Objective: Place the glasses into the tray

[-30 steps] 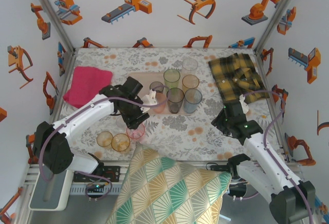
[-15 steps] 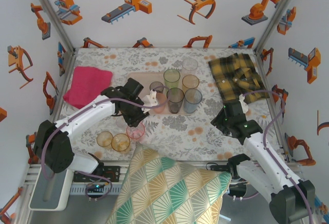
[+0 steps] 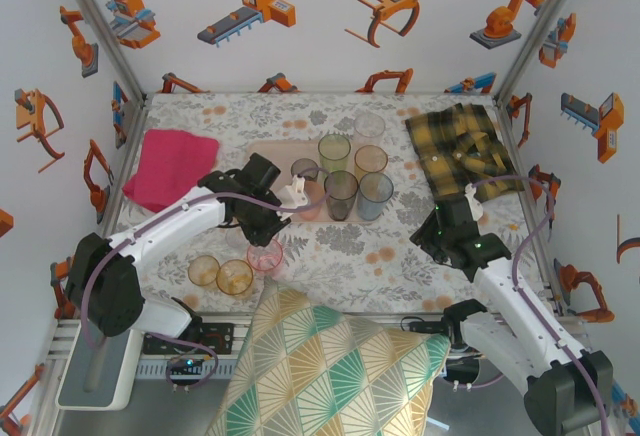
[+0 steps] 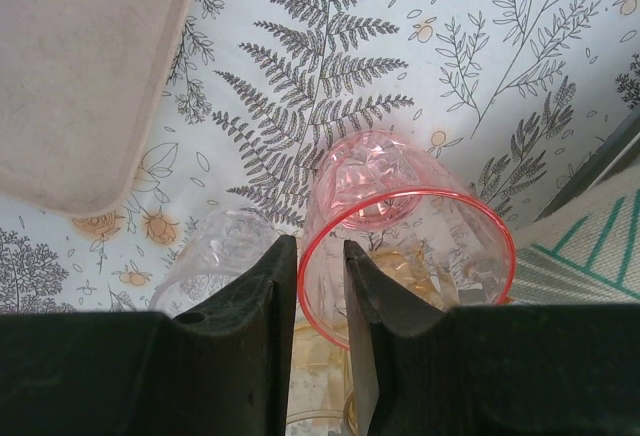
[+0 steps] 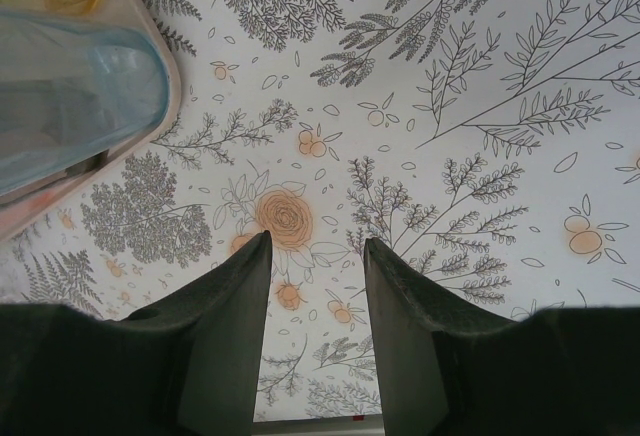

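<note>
1. Floral surface (image 3: 400, 246) carrying tray (image 3: 275, 151); overhead, at least six glasses (image 3: 341, 193) on tray.
2. Near-left of tray: two amber glasses (image 3: 235, 276), one pink glass (image 3: 265, 256).
3. From left wrist, additionally: one clear glass (image 4: 215, 256) just beside pink.
4. Left fingers (image 4: 260, 306) astride pink rim, clamp impossible to tell; right fingers (image 5: 225, 306) spread, empty, off tray's near-right corner.

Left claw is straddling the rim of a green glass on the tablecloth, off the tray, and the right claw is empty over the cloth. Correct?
Not quite: the glass is pink, not green. The left wrist view shows the left claw with one finger inside its rim and one outside. The rest holds: it sits on the tablecloth, off the tray, and the right claw is empty.
</note>
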You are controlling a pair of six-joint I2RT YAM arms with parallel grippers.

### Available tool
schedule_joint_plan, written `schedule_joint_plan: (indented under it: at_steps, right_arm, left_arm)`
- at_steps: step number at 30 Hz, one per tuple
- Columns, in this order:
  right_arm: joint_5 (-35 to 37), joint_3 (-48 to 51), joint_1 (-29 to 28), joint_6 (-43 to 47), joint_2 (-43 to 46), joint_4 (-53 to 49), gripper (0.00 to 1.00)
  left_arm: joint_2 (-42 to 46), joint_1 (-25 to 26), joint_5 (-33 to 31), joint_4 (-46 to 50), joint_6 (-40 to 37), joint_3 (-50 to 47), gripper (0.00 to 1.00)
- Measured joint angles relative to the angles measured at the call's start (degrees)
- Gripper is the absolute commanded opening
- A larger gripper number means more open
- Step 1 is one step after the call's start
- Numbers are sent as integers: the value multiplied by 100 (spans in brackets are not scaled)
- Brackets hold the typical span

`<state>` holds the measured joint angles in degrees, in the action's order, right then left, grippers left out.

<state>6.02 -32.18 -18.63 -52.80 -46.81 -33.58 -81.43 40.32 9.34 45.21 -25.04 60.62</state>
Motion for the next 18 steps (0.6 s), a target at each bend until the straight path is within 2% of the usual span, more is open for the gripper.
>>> schedule_joint_plan:
  at_steps: [9, 18]
  right_arm:
    - [-2, 48, 4, -4, 114, 0, 42]
    - [-2, 48, 7, -39, 127, 0, 42]
  left_arm:
    - [0, 17, -81, -90, 20, -125, 29]
    - [0, 17, -160, -142, 59, -151, 10]
